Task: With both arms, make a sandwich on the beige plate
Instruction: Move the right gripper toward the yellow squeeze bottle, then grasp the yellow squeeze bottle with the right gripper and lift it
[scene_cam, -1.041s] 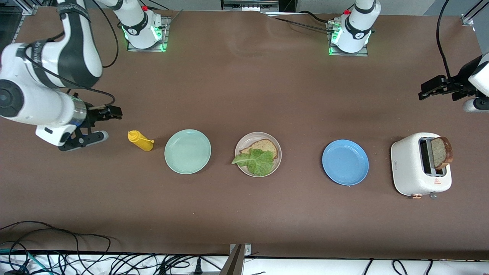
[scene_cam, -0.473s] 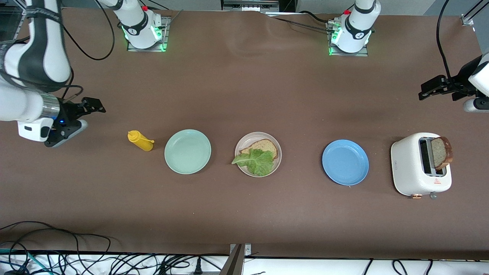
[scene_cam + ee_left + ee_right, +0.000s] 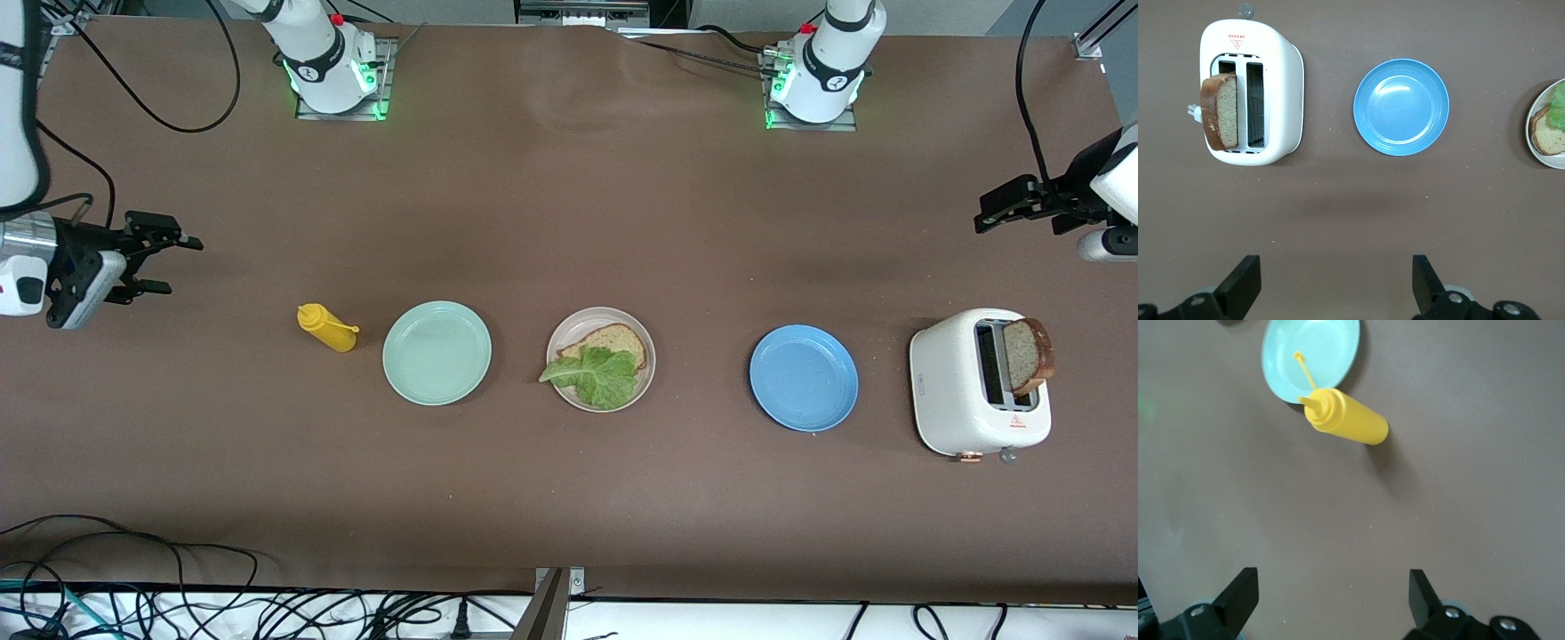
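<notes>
Right gripper point(image 3: 164, 264) raised, fingers point(image 3: 1238, 590) apart

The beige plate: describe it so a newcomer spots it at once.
Three plates sit in a row across the brown table. The beige plate is the middle one, between the mint-green plate and the blue plate. Only it holds food: a bread slice under a lettuce leaf.

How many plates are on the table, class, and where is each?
3, in a row. The mint plate lies beside the yellow bottle, the beige plate with bread and lettuce sits mid-row, and the blue plate is nearest the toaster.
</notes>
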`<control>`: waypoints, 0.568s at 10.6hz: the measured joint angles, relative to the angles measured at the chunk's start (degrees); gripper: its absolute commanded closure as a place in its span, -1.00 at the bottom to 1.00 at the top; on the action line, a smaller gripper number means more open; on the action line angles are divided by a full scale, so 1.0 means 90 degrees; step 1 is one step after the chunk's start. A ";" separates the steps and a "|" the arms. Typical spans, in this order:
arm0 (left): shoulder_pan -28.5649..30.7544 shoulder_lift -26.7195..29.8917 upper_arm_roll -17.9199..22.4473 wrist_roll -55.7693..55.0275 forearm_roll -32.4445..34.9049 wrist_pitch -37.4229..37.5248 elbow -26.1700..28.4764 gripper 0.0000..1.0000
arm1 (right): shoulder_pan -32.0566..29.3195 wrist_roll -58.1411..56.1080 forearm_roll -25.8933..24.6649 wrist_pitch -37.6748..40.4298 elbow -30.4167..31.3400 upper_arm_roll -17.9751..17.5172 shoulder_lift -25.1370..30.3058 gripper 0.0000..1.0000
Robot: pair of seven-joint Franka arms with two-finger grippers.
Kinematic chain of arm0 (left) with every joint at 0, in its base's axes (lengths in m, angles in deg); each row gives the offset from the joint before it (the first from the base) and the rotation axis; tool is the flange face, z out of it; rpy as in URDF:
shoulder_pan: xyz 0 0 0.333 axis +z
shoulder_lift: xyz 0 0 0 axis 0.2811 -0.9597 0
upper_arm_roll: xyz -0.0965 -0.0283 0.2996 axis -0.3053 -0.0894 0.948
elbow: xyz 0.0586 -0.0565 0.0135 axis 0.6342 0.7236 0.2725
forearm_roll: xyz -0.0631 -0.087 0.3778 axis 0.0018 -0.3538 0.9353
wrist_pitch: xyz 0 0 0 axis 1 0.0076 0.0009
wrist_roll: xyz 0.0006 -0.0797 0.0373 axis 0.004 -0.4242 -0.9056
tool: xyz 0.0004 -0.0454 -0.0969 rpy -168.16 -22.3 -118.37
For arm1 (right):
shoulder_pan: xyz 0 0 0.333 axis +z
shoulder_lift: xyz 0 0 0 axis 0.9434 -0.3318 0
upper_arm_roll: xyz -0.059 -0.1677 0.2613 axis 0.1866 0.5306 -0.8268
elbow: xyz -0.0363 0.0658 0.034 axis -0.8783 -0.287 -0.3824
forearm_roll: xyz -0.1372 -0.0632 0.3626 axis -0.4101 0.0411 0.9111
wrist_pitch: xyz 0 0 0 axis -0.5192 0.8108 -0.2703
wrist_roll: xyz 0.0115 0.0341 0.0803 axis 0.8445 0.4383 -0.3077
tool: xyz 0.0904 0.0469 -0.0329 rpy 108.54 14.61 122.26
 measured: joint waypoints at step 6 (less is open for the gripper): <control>0.0000 -0.0001 0.0000 0.0000 0.0000 0.0000 0.0000 -1.00 | -0.0958 -0.4367 0.2343 0.0986 0.0038 -0.0045 -0.1495 -1.00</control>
